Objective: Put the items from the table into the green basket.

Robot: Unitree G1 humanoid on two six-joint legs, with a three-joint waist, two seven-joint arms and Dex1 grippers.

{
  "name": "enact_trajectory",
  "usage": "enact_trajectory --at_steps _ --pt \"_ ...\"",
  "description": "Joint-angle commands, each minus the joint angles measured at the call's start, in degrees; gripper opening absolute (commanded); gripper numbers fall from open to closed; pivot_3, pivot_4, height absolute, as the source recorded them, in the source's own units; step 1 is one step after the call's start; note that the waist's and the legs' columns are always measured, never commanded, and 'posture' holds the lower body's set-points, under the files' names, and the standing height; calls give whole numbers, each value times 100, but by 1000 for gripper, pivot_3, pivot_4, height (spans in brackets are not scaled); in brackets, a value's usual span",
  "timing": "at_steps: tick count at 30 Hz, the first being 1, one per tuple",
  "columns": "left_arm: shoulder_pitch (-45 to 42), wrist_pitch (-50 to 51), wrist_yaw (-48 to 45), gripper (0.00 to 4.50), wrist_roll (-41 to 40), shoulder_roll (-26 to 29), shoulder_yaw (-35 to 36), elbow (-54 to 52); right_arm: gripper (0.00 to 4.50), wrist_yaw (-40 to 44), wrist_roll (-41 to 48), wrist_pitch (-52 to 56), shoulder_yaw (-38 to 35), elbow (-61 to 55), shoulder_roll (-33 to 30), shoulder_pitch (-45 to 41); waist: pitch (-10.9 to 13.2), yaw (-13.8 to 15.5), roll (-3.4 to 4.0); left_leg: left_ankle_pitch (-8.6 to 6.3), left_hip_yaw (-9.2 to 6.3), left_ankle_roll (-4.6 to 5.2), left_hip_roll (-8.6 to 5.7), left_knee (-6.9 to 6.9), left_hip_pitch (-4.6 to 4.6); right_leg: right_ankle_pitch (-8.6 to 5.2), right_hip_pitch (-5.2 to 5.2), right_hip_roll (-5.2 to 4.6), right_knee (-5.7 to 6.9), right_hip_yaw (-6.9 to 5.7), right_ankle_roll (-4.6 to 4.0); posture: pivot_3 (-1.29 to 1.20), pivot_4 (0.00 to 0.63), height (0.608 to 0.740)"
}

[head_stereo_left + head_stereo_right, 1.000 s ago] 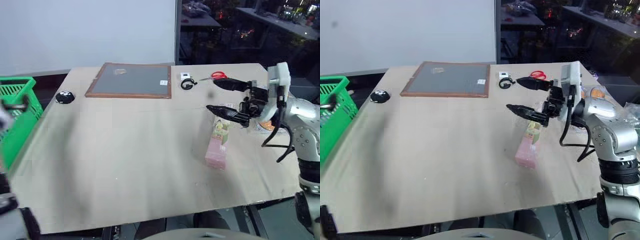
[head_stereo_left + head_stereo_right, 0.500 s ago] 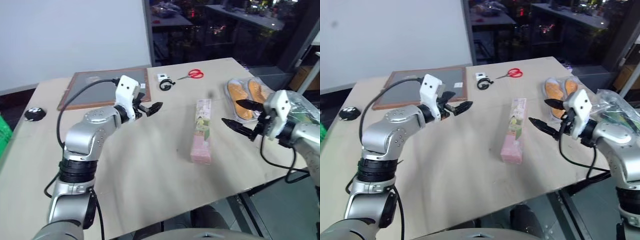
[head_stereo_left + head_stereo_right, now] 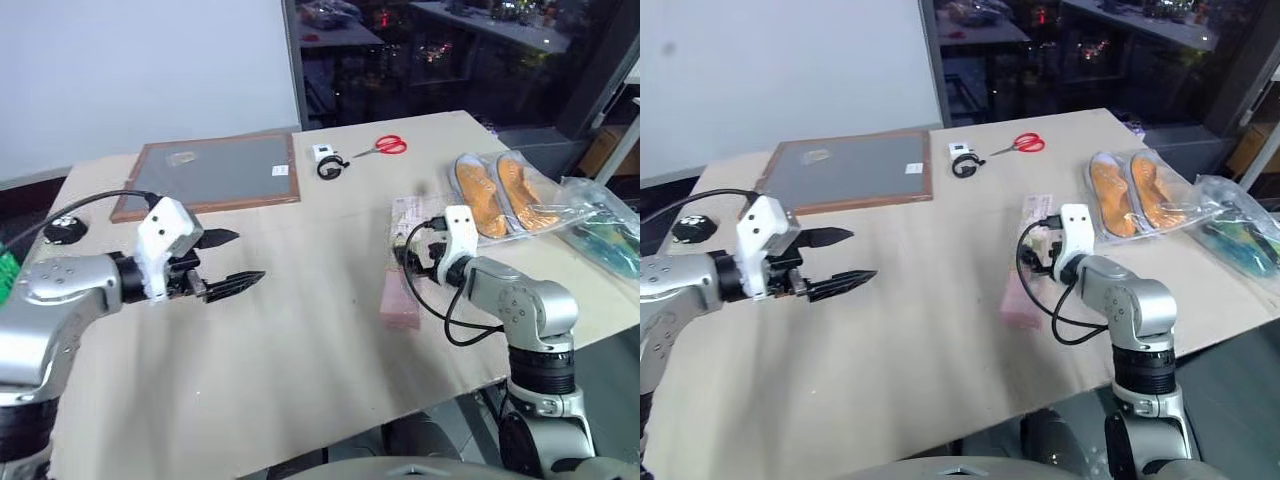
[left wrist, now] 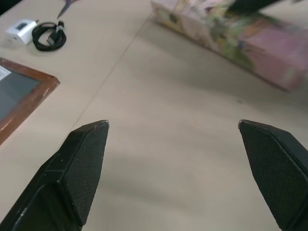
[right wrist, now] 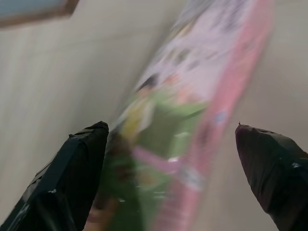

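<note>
Since half a second ago your right gripper (image 5: pixel 168 144) has dropped from beside the bagged orange sneakers (image 3: pixel 510 192) to right over the pink-and-green carton (image 3: pixel 405 265), and your left gripper (image 3: pixel 232 260) has pulled back toward the table's (image 3: pixel 300 380) left side, now pointing across at the carton. Both jaws stand wide open and hold nothing; in the right wrist view the fingers straddle the carton, contact not clear. Carton lies flat mid-table, sneakers to its right near the table edge, red-handled scissors (image 3: pixel 383 147) and wood-framed grey board (image 3: pixel 215 172) at the far side.
</note>
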Motion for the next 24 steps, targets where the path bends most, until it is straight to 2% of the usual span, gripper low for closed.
enact_trajectory --at_steps 1,7,8,9,11,14,17,18,24 --pt "329 124 -71 4466 -237 82 691 -406 4500 144 79 250 173 159 7 -307 9 18 14 0 0 0 1 0 2 -1 0 1 0 0 0 89 0 740" --pt "982 314 43 4466 -385 -39 1299 -839 4500 336 -252 184 870 710 -312 -543 11 55 21 0 -1 1 7 -3 26 -1 12 10 12 -2 -1 140 0 740" --pt "1050 337 62 4492 -410 -59 1383 -879 4237 349 -266 184 890 764 -305 -570 11 55 22 0 3 1 9 -3 29 -1 12 10 13 -1 -1 140 0 740" --pt "1107 354 80 4492 -428 -81 1453 -914 4237 391 -258 173 910 795 -307 -596 11 79 23 0 3 1 9 -3 30 -1 12 10 13 -1 -1 140 0 740" --pt "1178 368 111 4500 -464 -116 1516 -970 3564 436 -264 153 902 835 -275 -629 10 80 22 0 0 1 13 -3 37 -1 23 17 14 -1 -1 153 0 740" --pt "1141 400 239 4500 -629 -225 1378 -1078 2223 488 -237 -80 757 833 -128 -652 8 127 19 0 0 1 13 -3 36 -1 23 16 13 -2 -1 152 0 740" --pt "1011 584 498 4500 -846 -348 1095 -1184 903 854 151 -346 487 511 112 -680 9 159 20 0 -1 1 13 -4 35 -1 22 17 12 -2 -1 144 0 740" --pt "933 640 613 4500 -903 -392 1017 -1170 651 987 222 -456 500 398 133 -667 10 161 21 0 -2 1 13 -4 34 -1 22 17 12 -2 -1 132 0 740" --pt "641 641 893 4500 -830 -466 589 -881 651 883 267 -224 510 250 158 -647 15 167 30 0 -3 0 11 -5 30 -2 21 16 11 -3 -2 110 0 740"
